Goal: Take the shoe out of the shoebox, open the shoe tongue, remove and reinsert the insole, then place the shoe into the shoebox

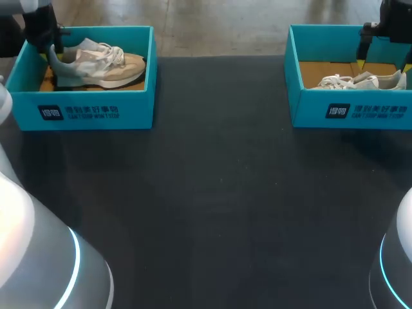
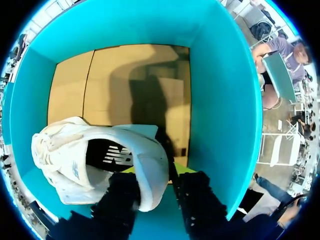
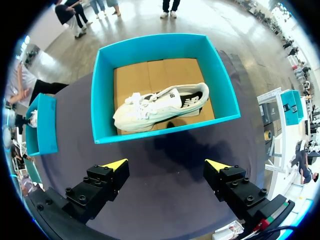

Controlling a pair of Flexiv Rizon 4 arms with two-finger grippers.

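The left shoe (image 1: 100, 64) sits upright in the left box (image 1: 90, 112), its long axis along the box's length, with the heel at the outer end and the toe toward the table's (image 1: 219, 193) middle. The left gripper (image 1: 51, 46) is right at that heel. In the left wrist view the gripper (image 2: 155, 172) straddles the heel collar of the shoe (image 2: 75, 155), with the shoe's opening to one side of it and the box wall (image 2: 225, 100) close on the other. Whether it has clamped the collar cannot be told. The right gripper (image 3: 166, 165) hangs spread wide and holds nothing. The right shoe (image 3: 160, 106) lies ahead of it upright in the right box (image 3: 102, 100), well apart from it. In the head view this shoe (image 1: 357, 82) points its laces toward the table's middle and its heel toward the outer end of its box (image 1: 347, 109), with the right gripper (image 1: 383, 64) above that heel end. The left arm looks the readier of the two. Its lift probably turns on pulling the heel straight up, since the toe trails off to one side and the wall stands close by.
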